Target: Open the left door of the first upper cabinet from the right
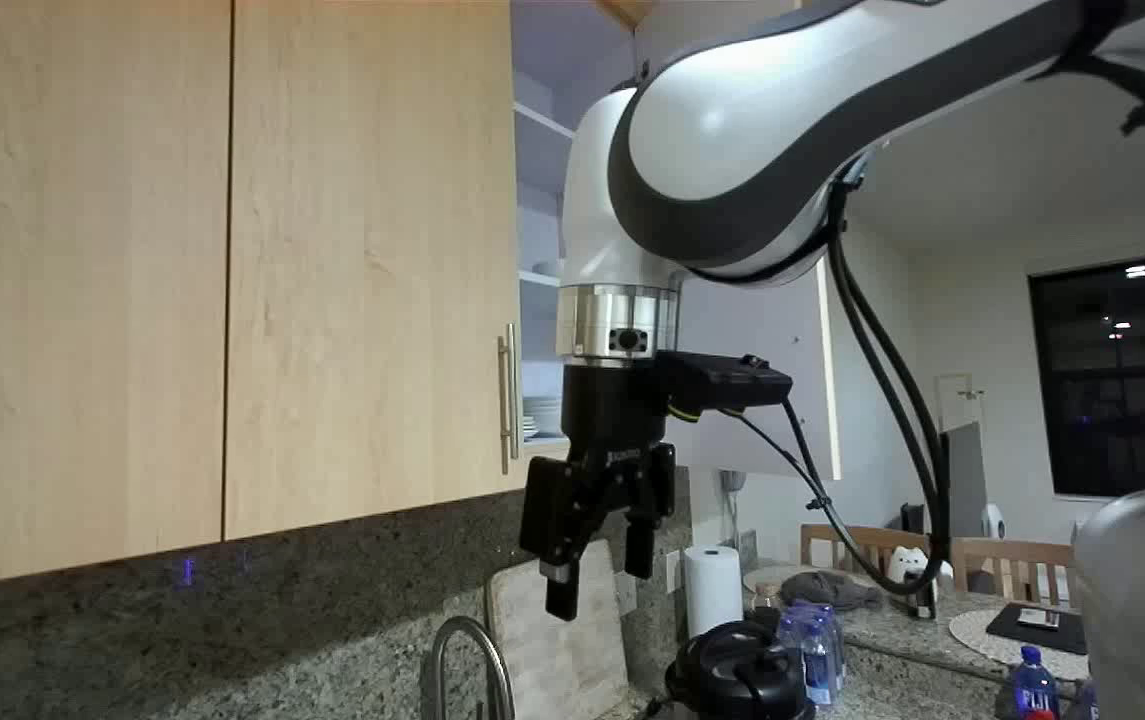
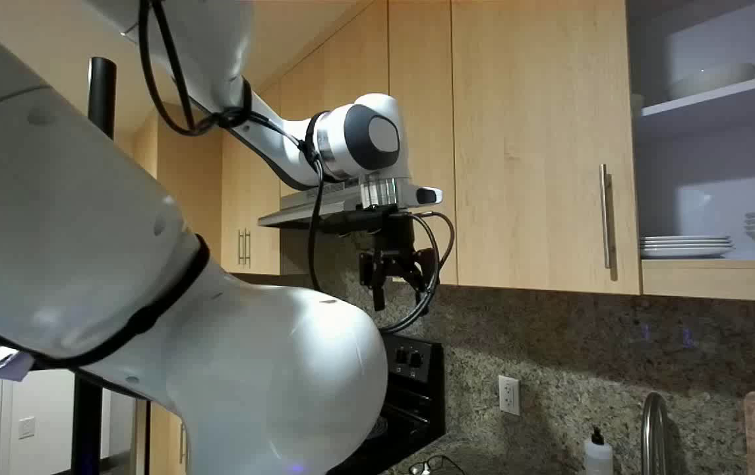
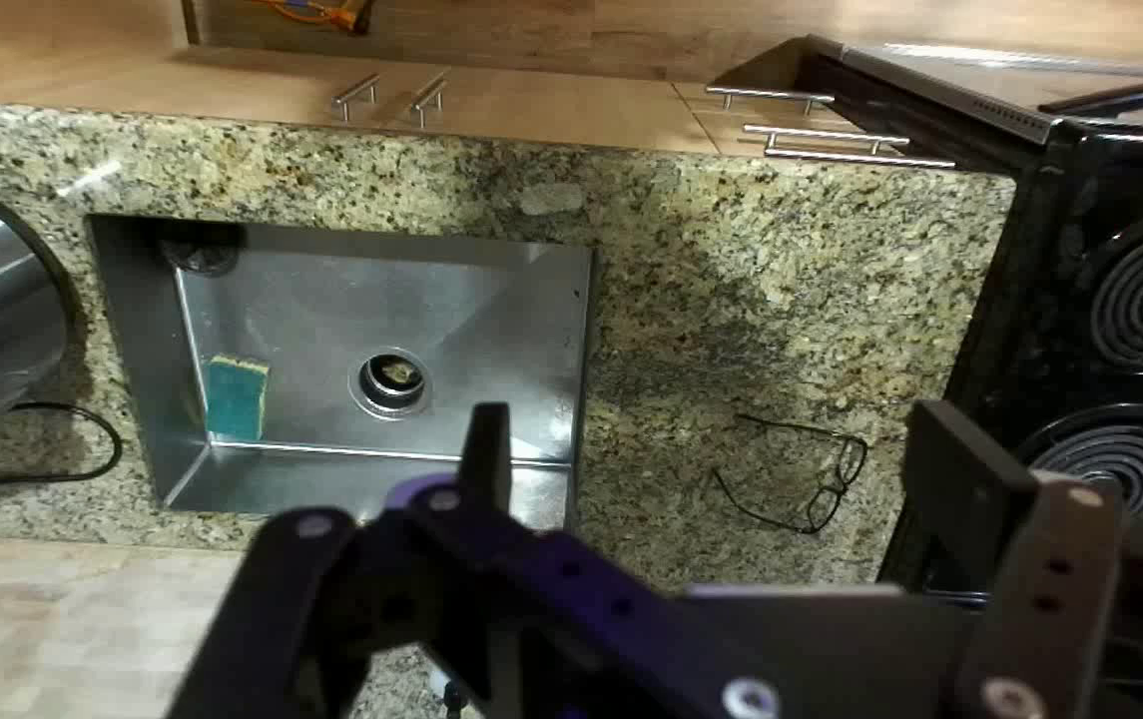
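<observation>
Jaws wide and empty, aimed down; left door (image 2: 539,145) closed above the counter (image 3: 791,250), toward its back edge. Slim bar handle (image 2: 605,216) runs parallel to them: without tilt, they'd likely slip off.

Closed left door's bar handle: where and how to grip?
Probably mid-length on the handle, coming from in front of the left door. It is slim, vertical and stands off the door, so the gripper, pointing down here, should level out and close sideways.
</observation>
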Controlling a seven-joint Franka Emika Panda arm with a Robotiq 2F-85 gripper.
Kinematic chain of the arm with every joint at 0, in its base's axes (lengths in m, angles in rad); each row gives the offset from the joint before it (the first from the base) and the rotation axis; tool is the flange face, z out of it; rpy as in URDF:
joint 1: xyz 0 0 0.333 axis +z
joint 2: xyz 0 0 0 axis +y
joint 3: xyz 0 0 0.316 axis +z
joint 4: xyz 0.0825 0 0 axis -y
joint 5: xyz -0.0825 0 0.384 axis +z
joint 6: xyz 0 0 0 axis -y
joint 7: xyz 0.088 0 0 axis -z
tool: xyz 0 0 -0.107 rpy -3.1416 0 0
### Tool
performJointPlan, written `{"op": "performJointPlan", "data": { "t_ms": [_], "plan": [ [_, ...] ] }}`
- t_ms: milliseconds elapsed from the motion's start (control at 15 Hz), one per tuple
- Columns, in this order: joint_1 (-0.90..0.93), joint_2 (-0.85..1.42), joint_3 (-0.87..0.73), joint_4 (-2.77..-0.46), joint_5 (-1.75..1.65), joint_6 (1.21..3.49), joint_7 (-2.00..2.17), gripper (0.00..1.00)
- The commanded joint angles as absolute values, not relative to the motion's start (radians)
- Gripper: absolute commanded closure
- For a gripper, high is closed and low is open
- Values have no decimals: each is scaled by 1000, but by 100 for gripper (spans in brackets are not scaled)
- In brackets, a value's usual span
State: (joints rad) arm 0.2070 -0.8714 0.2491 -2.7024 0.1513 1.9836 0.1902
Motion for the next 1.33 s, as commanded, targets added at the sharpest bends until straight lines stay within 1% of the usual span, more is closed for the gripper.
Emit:
{"op": "performJointPlan", "data": {
  "t_ms": [0, 733, 1267],
  "plan": [
    [208, -871, 248, -2700, 150, 1981, 191, 0],
    [203, -880, 240, -2699, 138, 1959, 182, 0],
    [153, -903, 113, -2663, 28, 1921, 24, 0]
  ]
}}
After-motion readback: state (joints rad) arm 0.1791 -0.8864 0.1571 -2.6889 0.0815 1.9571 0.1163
